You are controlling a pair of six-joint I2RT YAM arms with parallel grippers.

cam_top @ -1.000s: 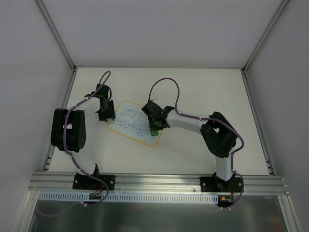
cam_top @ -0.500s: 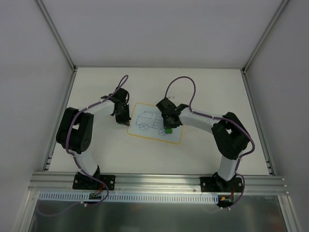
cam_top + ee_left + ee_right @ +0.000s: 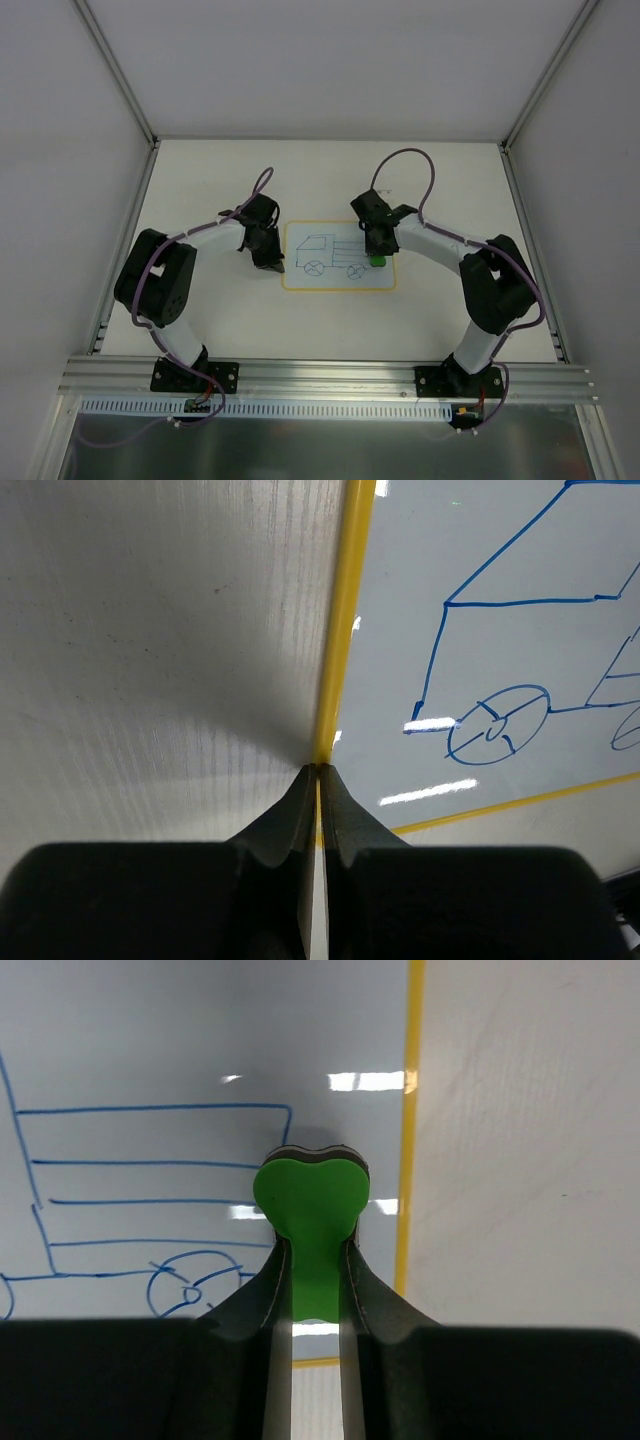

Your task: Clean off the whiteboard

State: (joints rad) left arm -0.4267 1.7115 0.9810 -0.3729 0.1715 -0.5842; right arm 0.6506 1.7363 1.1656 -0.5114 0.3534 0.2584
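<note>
Left gripper (image 3: 318,770): jaws together, having closed within the last second. Tips sit on the yellow left border of the whiteboard (image 3: 340,283); whether they nip the rim cannot be told.
Right gripper (image 3: 312,1240): clamped on green eraser (image 3: 310,1192), which is face down on the board's right part, at the cargo lines of the truck drawing (image 3: 332,256).
Whiteboard: mid-table (image 3: 450,200), now square to the arms, having swung out of a tilt and shifted right.
Drawing: whole, no stroke wiped.
Judgement: board looks steadied; erasing not yet begun.
</note>
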